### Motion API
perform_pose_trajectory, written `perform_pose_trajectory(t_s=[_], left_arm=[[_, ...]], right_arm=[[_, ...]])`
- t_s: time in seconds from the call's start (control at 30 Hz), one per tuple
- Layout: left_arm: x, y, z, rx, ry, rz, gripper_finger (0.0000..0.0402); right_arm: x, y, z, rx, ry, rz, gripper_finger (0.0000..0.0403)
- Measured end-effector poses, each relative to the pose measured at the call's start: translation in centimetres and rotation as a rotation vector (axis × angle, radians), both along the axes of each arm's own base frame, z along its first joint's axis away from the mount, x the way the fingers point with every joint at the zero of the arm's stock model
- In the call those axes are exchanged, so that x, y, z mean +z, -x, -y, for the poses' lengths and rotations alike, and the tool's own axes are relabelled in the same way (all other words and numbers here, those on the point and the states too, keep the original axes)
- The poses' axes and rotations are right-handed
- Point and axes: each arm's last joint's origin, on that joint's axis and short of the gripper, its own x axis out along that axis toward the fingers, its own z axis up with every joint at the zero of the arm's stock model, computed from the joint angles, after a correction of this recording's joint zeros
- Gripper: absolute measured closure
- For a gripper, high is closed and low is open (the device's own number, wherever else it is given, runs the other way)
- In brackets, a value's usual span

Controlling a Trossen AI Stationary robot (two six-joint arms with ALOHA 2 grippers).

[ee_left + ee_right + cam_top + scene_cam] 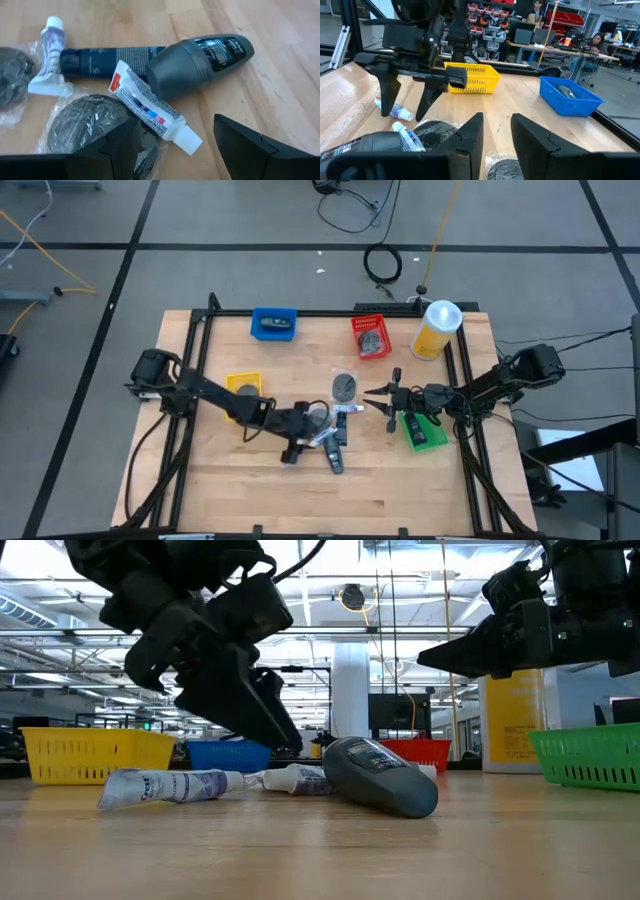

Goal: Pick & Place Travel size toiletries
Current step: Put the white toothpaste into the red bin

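The toiletries lie in a heap at the table's middle. It holds a dark roll-on bottle, a dark tube, a white-purple tube, a white toothpaste tube and wrapped grey discs. Another disc lies apart, toward the far edge. My left gripper is open, low over the heap from its left, with the toothpaste tube's cap end between its fingers. My right gripper hangs mostly closed above the table, right of the heap. My left gripper has one finger over the edge of a wrapped disc. The finger itself hides the spot, so I cannot tell whether it touches. Its other finger stands clear over bare wood.
A yellow bin stands behind the left arm, and a green bin sits under the right arm. A blue bin, a red bin and a tall yellow canister line the far edge. Bare wood lies toward the near edge.
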Motion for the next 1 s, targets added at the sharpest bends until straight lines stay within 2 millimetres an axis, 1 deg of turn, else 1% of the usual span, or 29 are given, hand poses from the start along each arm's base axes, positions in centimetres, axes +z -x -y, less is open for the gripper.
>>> perform_pose_trajectory(t_s=[0.1, 0.2, 0.3, 0.43, 0.5, 0.63, 0.73, 1.0], left_arm=[[0.2, -0.1, 0.0, 0.049, 0.037, -0.027, 0.0156], [-0.1, -0.2, -0.7, 0.099, 0.057, -0.058, 0.0156], [-0.1, -0.2, -1.0, 0.117, 0.059, -0.058, 0.0156], [-0.2, -0.3, -0.9, 0.134, 0.063, -0.060, 0.0156], [-0.6, -0.4, -0.9, 0.139, 0.062, -0.055, 0.0156], [-1.9, -1.0, -0.8, 0.144, 0.063, -0.048, 0.0156], [-2.6, -1.3, -1.1, 0.160, 0.048, -0.045, 0.0156], [-2.8, -1.2, -1.9, 0.217, -0.006, -0.057, 0.0161]], right_arm=[[0.0, 0.0, 0.0, 0.000, 0.000, 0.001, 0.0312], [0.0, 0.0, 0.0, 0.000, -0.001, 0.004, 0.0312], [0.0, 0.0, 0.0, 0.000, -0.001, 0.005, 0.0312], [0.0, 0.0, 0.0, -0.001, -0.001, 0.005, 0.0312], [0.0, 0.0, 0.0, -0.001, -0.001, 0.005, 0.0312], [0.0, 0.0, 0.0, -0.001, -0.001, 0.002, 0.0312], [0.0, 0.0, 0.0, -0.001, -0.001, 0.002, 0.0312], [0.0, 0.0, 0.0, -0.003, -0.001, 0.003, 0.0312]])
